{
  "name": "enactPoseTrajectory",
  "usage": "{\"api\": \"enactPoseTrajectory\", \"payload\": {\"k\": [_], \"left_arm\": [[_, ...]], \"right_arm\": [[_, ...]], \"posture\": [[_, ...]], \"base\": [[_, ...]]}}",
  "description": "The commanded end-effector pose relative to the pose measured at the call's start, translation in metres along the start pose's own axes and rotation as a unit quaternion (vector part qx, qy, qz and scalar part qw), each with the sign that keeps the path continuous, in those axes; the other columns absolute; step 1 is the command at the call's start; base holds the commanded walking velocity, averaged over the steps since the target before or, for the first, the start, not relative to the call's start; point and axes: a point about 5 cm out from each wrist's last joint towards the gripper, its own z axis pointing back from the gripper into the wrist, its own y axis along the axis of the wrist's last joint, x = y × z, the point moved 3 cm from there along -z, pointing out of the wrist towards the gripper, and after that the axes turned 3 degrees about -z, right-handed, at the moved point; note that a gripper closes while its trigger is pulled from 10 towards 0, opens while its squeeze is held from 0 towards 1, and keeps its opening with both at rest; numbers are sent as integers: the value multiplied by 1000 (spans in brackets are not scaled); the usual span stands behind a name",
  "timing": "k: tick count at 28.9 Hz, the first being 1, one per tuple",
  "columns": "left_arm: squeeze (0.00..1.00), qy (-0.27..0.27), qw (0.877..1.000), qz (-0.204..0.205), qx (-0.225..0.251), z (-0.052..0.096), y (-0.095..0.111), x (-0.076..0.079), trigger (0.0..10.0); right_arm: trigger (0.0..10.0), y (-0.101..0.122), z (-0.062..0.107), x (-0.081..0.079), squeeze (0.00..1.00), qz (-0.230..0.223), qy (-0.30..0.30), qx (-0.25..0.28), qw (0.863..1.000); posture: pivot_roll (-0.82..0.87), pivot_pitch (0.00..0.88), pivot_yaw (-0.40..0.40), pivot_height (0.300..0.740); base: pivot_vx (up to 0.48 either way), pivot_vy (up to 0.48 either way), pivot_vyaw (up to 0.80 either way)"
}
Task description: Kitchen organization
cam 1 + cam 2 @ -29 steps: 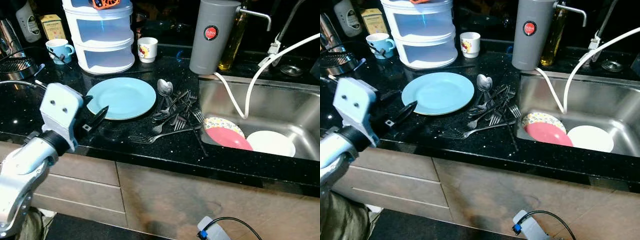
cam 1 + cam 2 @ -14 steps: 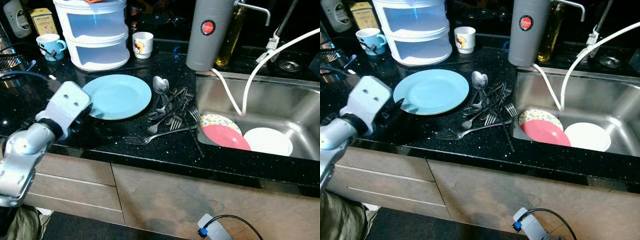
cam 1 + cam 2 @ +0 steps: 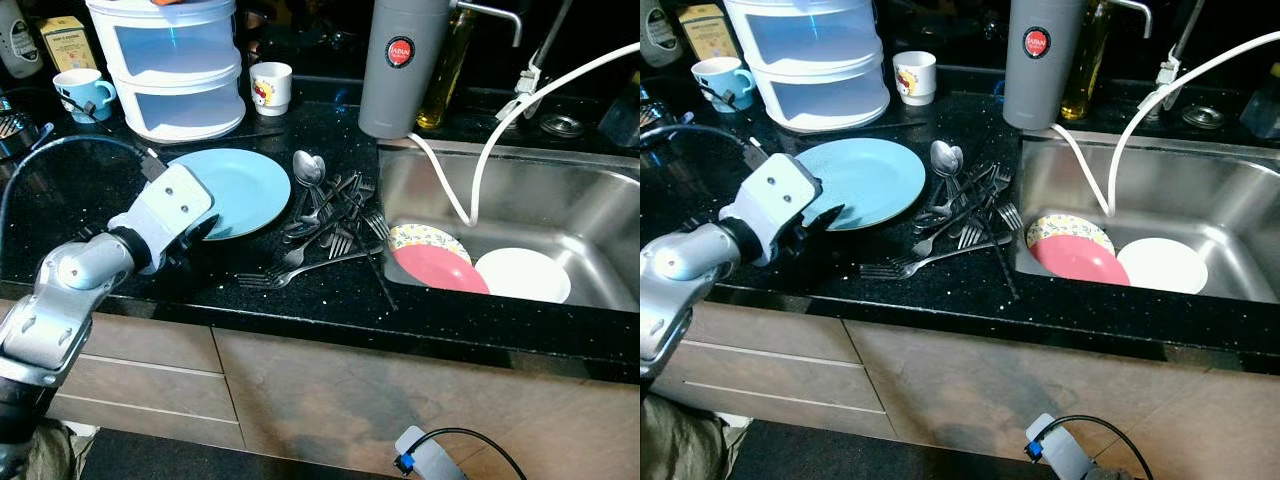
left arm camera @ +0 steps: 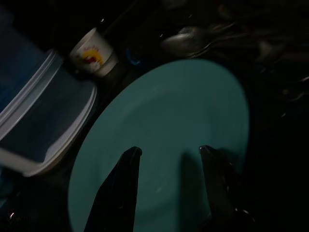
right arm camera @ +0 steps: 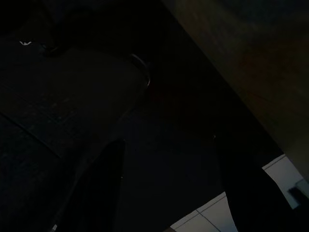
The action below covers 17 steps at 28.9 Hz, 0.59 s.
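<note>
Left gripper [image 4: 169,154] positioned over round light-blue plate [image 3: 240,186].
Fingers are held parted above the plate's near edge; the plate is seen flat, glossy and unsoiled on black speckled counter [image 3: 330,295].

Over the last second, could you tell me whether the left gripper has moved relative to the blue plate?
Yes. The left gripper has moved toward the blue plate; its open fingers now reach over the plate's near rim, where earlier they were short of it.

Head stereo pair: looks forward and down over the counter and sink [image 3: 560,200]. Left wrist view: close, along the parted fingers [image 4: 120,188] onto the blue plate [image 4: 164,135], shared with both eyes. Right wrist view: dark, low.
</note>
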Motion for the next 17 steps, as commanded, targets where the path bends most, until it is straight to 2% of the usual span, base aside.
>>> {"api": "enactPoseTrajectory", "payload": {"k": [1,6,7,8,10,11,12,14,17], "left_arm": [[0,-14,1000,-3,9,-5,3,5,10000],[0,-19,999,-29,-7,-10,-4,7,10000],[0,-17,999,-30,-13,-10,-7,7,6980],[0,-14,999,-28,-19,-11,-11,6,3451],[0,-13,999,-27,-23,-11,-13,6,3451],[0,-12,999,-23,-30,-11,-16,6,0],[0,-12,999,-23,-30,-11,-16,6,0],[0,-3,999,1,-53,-10,-30,6,0],[0,2,998,20,-59,-10,-35,6,0]], "right_arm": [[10000,0,-1,-2,0,-9,0,3,1000],[10000,1,-1,-2,0,-10,-1,5,1000],[10000,1,-1,-2,0,-10,-1,5,1000],[10000,1,-1,-2,0,-10,-2,5,1000],[10000,1,-1,-2,0,-10,-2,5,1000],[10000,1,-1,-2,0,-10,-2,5,1000],[10000,1,-1,-2,0,-10,-2,5,1000],[10000,1,-1,-2,0,-10,-3,6,1000],[10000,1,-1,-2,0,-9,-4,6,1000]], "posture": [[55,0,-19,740],[52,0,-16,740],[50,0,-15,740],[50,0,-15,740],[50,0,-15,740],[47,0,-14,740],[47,0,-14,740],[47,0,-14,740],[49,0,-14,740]], "base": [[0,0,0],[0,0,0],[0,0,0],[0,0,0],[0,0,0],[0,0,0],[0,0,0],[0,0,0],[0,0,0]]}}
